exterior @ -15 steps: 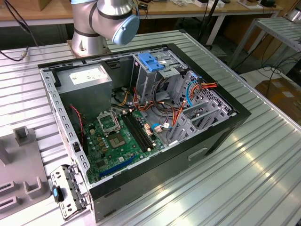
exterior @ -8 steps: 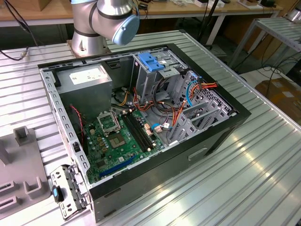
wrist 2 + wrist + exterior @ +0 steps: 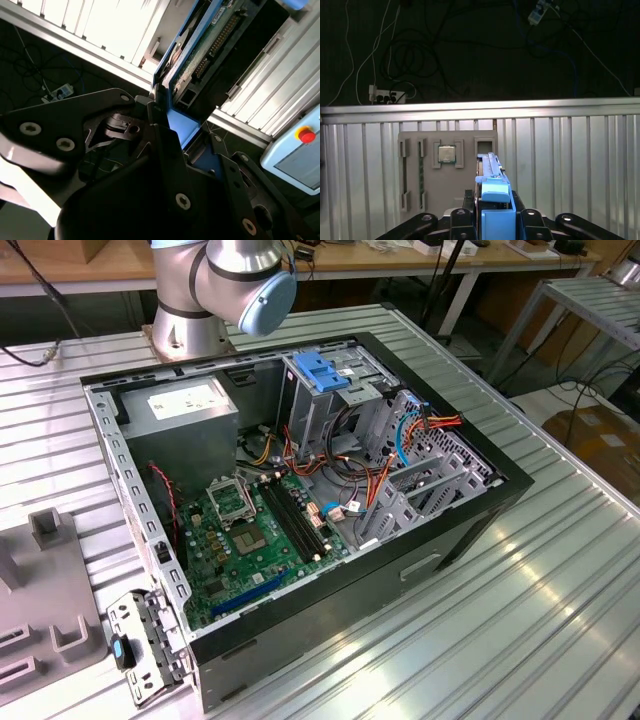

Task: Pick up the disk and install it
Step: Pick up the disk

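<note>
Blue-railed dark metal rectangular disk (image 3: 495, 192) stands pinched between the black gripper's (image 3: 494, 215) fingers; it hangs over the ribbed aluminium table (image 3: 570, 165). Grey plastic parts tray (image 3: 450, 190) lies on that table behind it.

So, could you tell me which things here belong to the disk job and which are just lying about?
Job: disk, held in the shut claw; open computer case; drive cage inside it.
Lying about: grey tray holding a chip; power strip; box with a red button.
</note>
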`<state>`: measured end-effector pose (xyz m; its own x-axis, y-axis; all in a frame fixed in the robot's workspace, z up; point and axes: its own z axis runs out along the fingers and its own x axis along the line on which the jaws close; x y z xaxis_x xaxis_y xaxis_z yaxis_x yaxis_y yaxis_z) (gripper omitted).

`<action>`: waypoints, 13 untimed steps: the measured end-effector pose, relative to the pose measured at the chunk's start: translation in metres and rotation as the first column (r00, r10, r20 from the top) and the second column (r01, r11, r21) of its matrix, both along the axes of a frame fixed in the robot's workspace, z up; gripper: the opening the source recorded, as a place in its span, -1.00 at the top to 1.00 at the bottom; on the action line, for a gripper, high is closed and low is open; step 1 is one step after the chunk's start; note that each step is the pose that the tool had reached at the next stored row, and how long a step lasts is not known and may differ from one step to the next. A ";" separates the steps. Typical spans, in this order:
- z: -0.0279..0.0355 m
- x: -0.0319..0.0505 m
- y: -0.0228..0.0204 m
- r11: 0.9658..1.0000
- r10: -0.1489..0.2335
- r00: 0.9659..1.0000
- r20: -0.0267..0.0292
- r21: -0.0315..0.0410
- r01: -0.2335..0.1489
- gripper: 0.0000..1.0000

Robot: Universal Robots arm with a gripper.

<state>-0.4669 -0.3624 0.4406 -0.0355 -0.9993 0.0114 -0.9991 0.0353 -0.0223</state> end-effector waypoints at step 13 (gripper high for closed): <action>0.0091 0.0000 0.0000 1.000 0.000 1.000 0.000 0.000 0.000 0.25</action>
<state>-0.4669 -0.3624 0.4497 -0.0356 -0.9993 0.0114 -0.9991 0.0353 -0.0223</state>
